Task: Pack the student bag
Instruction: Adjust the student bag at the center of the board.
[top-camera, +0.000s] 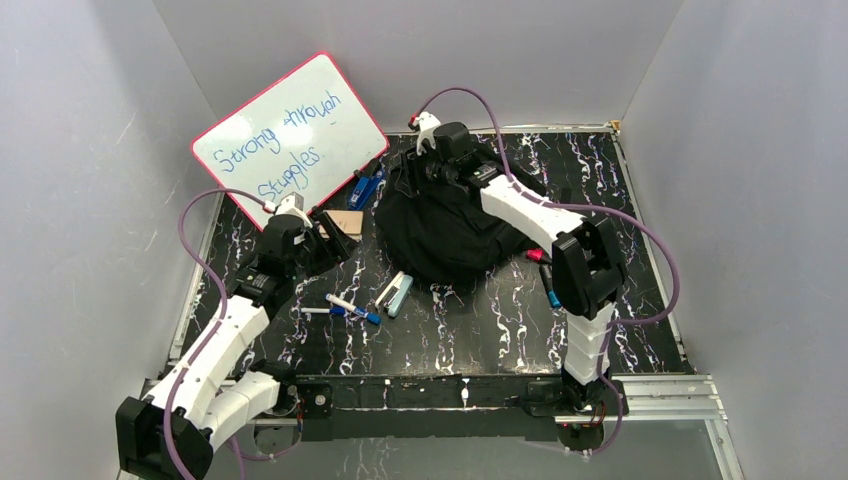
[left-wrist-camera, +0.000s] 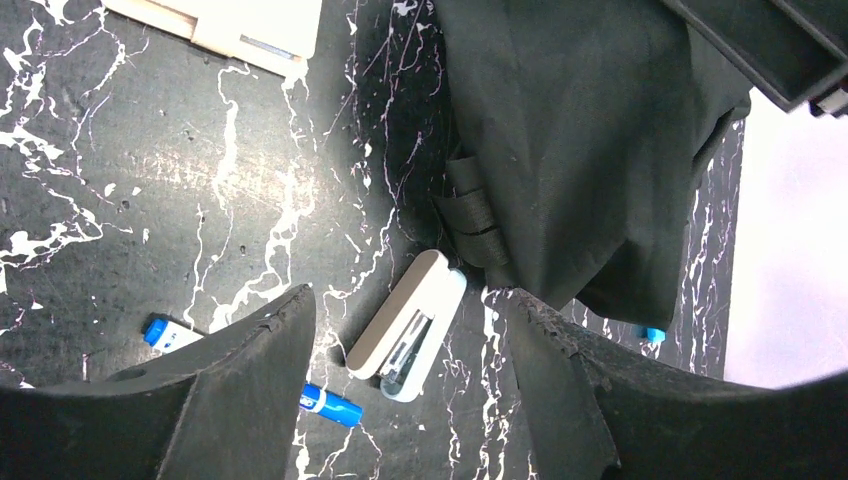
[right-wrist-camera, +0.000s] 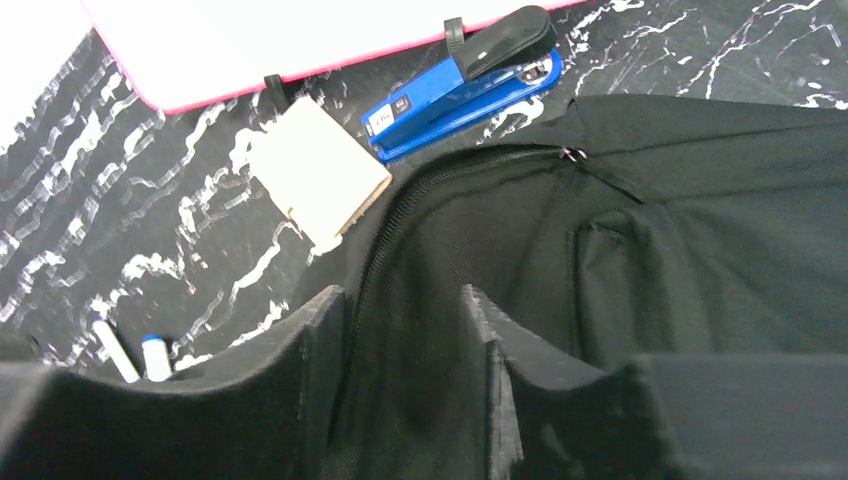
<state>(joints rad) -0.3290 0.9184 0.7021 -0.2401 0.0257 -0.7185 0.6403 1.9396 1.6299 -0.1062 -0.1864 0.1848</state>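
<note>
over student bag (top-camera: 450, 240), right end effector (right-wrist-camera: 402, 297)

Robot lab cell, plain white walls (top-camera: 60, 200), black marbled table (top-camera: 480, 330), aluminium frame (top-camera: 660, 395)

whiteboard (top-camera: 290, 135) behind bag (top-camera: 445, 225), stapler (top-camera: 395, 294) before it

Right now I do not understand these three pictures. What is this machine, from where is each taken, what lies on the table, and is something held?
Two white robot arms stand at a black marbled table. The wide picture looks down from above; the other two come from cameras on each wrist. On the table are a black student bag, a whiteboard, a blue stapler, a white stapler, a wooden block and markers. The left claw hangs open above the table, holding nothing. The right claw is open at the bag's zipper edge.
</note>
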